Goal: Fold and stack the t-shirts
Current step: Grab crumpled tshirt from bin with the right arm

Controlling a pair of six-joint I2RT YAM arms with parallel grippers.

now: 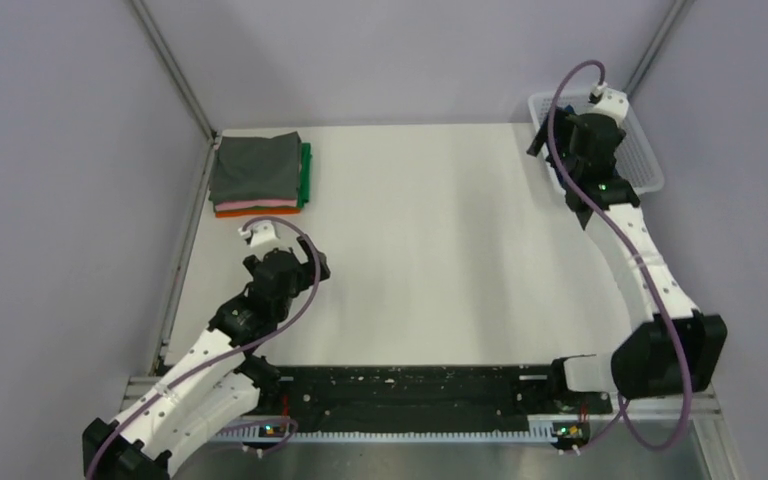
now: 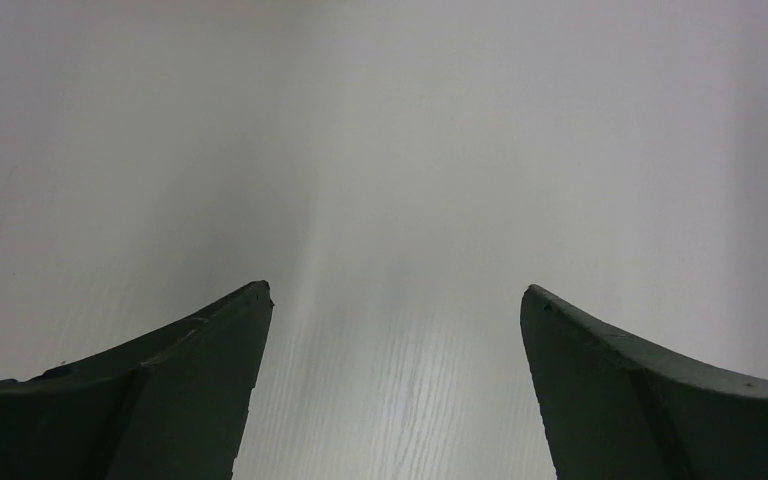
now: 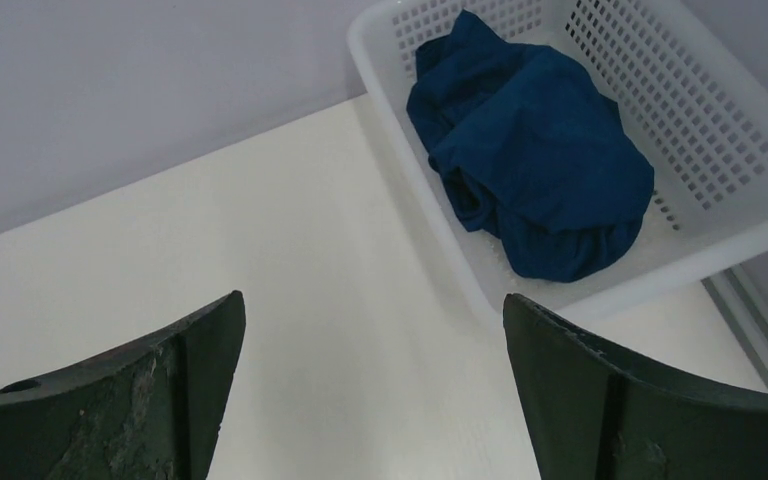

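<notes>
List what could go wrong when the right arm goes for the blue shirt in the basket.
1. The navy t-shirt lies crumpled in the white mesh basket; the open right gripper may pinch a random fold and lift it bunched.
2. Fingers snagging the mesh could drag or tip the basket.
3. The left gripper, open near the folded stack, might nudge it.

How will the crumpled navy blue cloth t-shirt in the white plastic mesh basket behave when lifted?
Probably floppy: the navy blue cloth t-shirt lies bunched in soft folds, so it should drape and unfurl from a pinch. Likely light, being thin fabric. It may drag on the white plastic mesh basket wall, perhaps nudging it.
</notes>
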